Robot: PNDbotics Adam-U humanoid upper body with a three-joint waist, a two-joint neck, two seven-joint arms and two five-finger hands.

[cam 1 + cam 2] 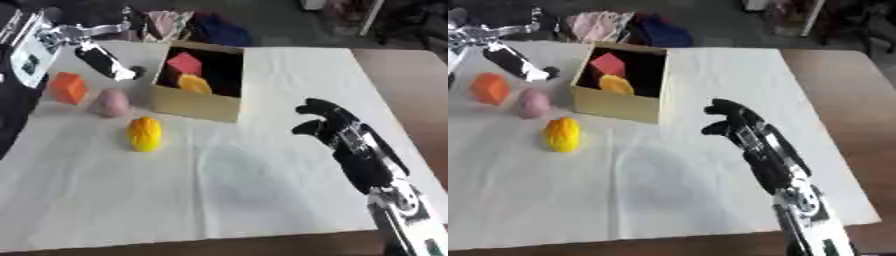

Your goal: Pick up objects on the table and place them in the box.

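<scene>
Sitting at upper middle, the box (pixel 199 102) holds a red block (pixel 184 63). The right hand (pixel 331 125) hangs empty, fingers curled. The left hand's (pixel 109 64) fingers are spread open.

White cloth (pixel 262 200), clothes pile (pixel 188 25) beyond.

My right hand (pixel 732 122) hovers with fingers curled and empty, just right of the open cardboard box (pixel 619 105), which holds a red block (pixel 608 64) and an orange piece (pixel 616 85). Left of the box lie a yellow object (pixel 563 134), a pink one (pixel 533 103) and an orange block (pixel 489 88). My left hand (pixel 522 65) shows above them, near the box's far left corner.
</scene>
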